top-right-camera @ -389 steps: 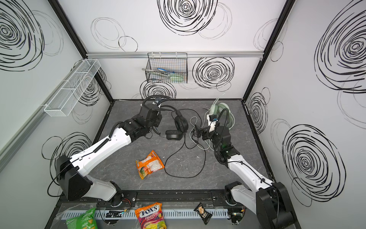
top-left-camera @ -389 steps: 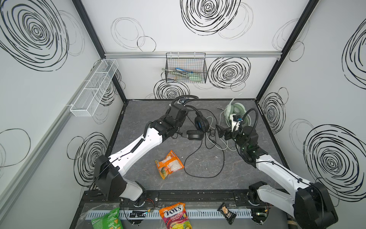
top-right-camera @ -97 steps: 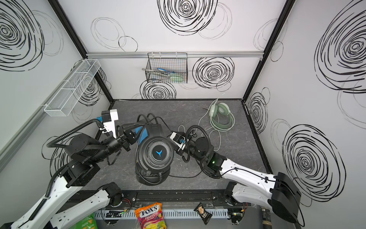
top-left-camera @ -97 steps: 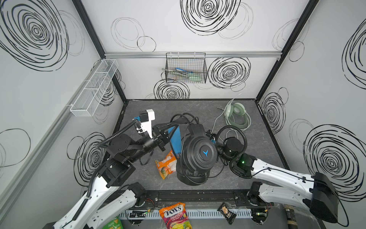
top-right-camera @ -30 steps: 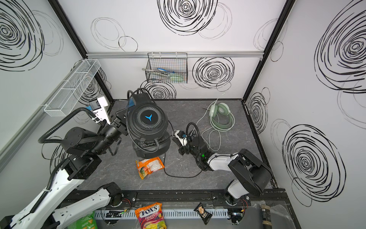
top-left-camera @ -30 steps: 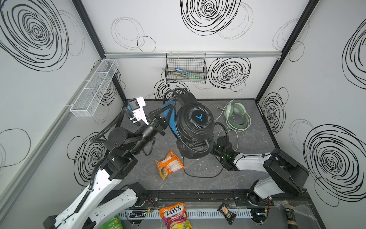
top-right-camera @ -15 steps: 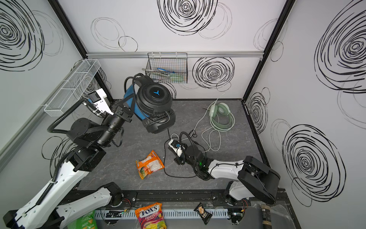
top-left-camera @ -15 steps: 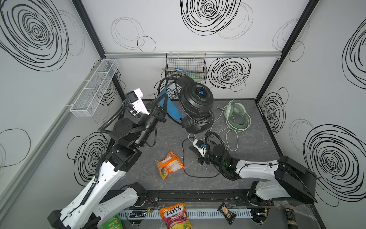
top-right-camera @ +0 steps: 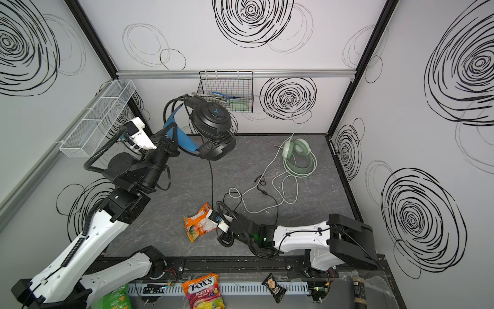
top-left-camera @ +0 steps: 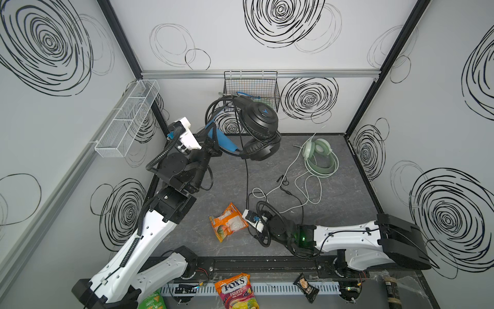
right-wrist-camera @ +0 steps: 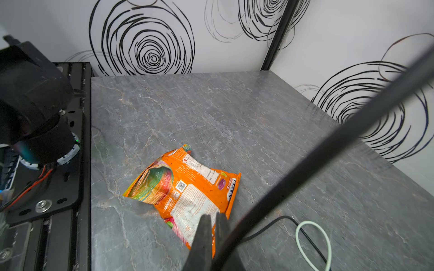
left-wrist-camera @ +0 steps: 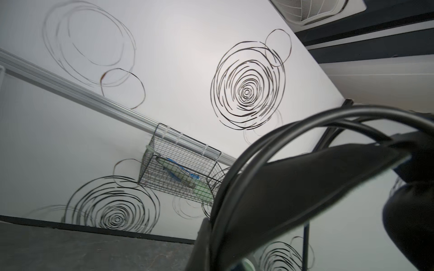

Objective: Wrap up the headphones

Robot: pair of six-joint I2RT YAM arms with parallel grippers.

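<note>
Your left gripper point(top-left-camera: 213, 145) is clamped on the black headset point(top-left-camera: 260, 125) by its blue headband, high near the back wall. Its black cable point(top-left-camera: 246, 174) drops almost vertically to your right gripper point(right-wrist-camera: 213, 218), which is pinched on it well above the table point(top-left-camera: 334, 200). The mint headset point(top-left-camera: 319, 151) lies back-right.

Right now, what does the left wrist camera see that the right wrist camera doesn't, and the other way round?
Only the left wrist view: the wire basket on the wall and the headband of the black headphones. Only the right wrist view: the orange snack bag, a pale cable loop and the closed right gripper. Both: the black cable, grey tabletop and scribbled walls.
</note>
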